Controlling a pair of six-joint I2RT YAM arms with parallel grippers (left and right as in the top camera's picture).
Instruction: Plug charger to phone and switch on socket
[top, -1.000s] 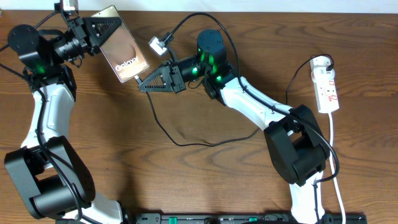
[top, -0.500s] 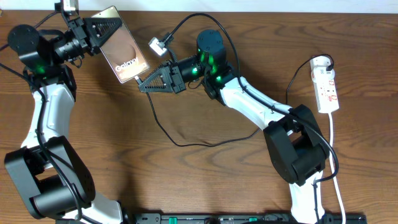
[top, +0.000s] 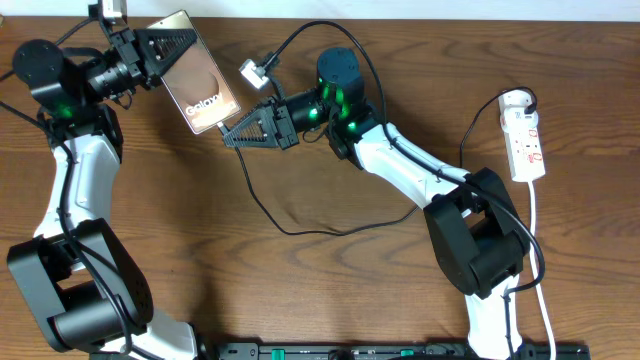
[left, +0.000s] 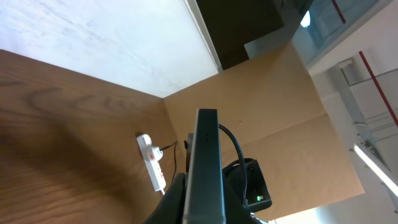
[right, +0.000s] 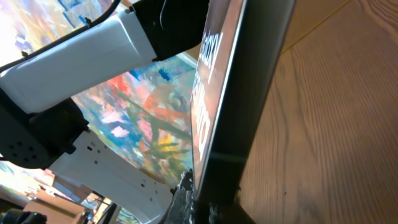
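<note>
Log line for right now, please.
left jaws: holding phone | right jaws: charger plug at phone's lower edge | plugged in: cannot tell | socket: untouched

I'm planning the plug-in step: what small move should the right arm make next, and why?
Probably ease the right gripper slightly toward the phone to seat the charger tip: the left gripper holds the phone raised, and the right gripper's tip sits at its lower edge.

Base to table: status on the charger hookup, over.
Left gripper shut on phone, held up. Right gripper shut on charger at phone's lower edge; seating unconfirmed. Socket untouched, far right. Nothing blocking.
</note>
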